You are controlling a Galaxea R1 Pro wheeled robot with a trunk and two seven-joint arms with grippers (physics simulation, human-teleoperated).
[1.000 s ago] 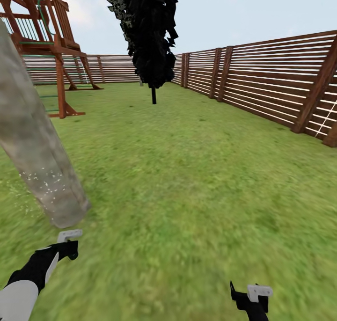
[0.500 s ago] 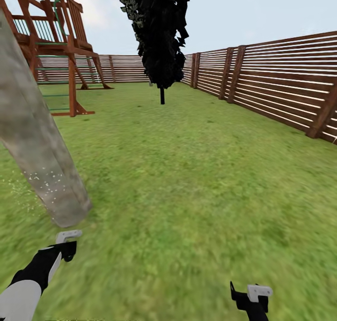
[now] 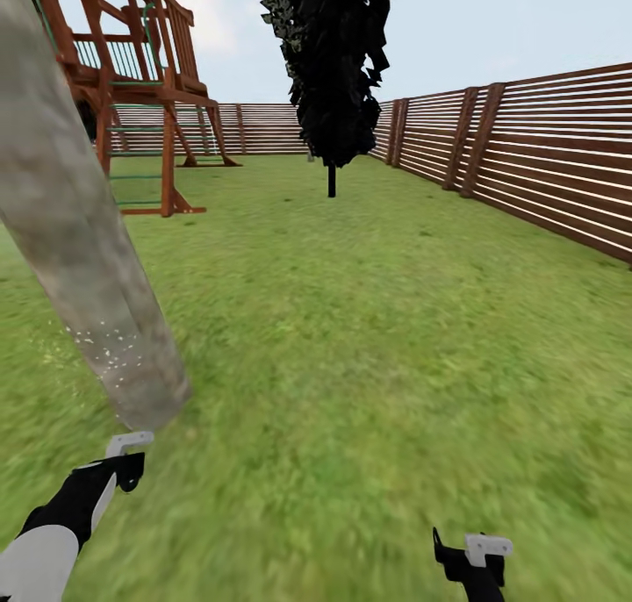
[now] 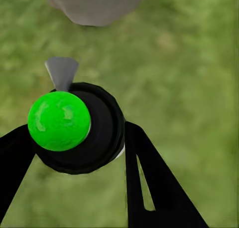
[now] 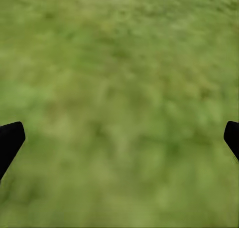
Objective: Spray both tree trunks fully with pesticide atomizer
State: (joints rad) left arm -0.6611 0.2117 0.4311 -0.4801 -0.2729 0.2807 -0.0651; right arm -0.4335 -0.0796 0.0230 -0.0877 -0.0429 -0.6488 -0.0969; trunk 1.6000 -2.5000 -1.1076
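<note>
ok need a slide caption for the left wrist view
Left gripper clamped on a black round atomizer with a glossy green ball top, grey nozzle aimed at the mottled grey trunk base above grass.

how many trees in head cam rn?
2. The thick grey-brown tree trunk stands close at the left, white specks near its base. The thin-trunked dark tree stands far back by the fence. Others may be out of frame.

There is one thick tree trunk (image 3: 83,251), one dark thin tree (image 3: 332,67), one wooden play tower (image 3: 132,84), one long fence (image 3: 527,163) and two grippers.
</note>
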